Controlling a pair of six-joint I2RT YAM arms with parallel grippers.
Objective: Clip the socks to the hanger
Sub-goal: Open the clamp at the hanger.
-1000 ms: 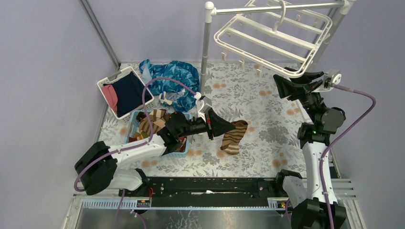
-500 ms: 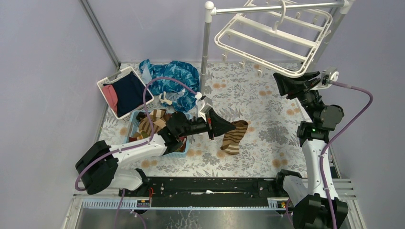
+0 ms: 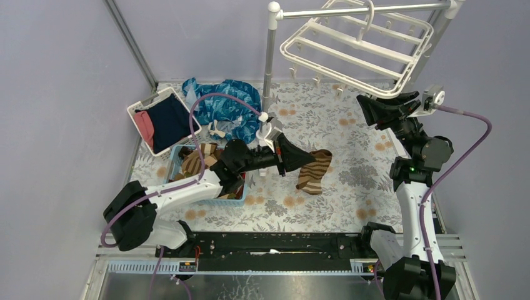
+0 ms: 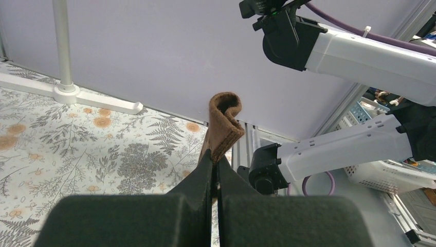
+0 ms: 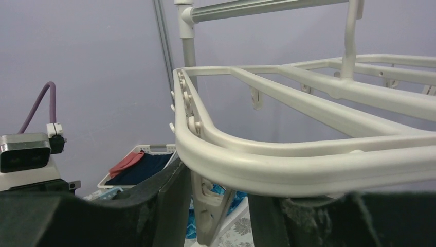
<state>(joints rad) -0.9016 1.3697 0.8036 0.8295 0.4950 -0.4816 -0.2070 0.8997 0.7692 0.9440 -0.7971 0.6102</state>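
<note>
Our left jaws clench the sock (image 4: 224,121) by its cuff. Only its wrist view shows the right jaws parted astride a hanger (image 5: 308,164) clip (image 5: 208,206).

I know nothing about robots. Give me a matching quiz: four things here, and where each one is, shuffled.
1 striped sock
2 hanger
3 blue patterned cloth
4 navy and pink clothes

A in the white basket
B hooked over the rack bar
C pinched in the left gripper
D heaped on the table

Pairs: 1-C, 2-B, 3-D, 4-A
</note>
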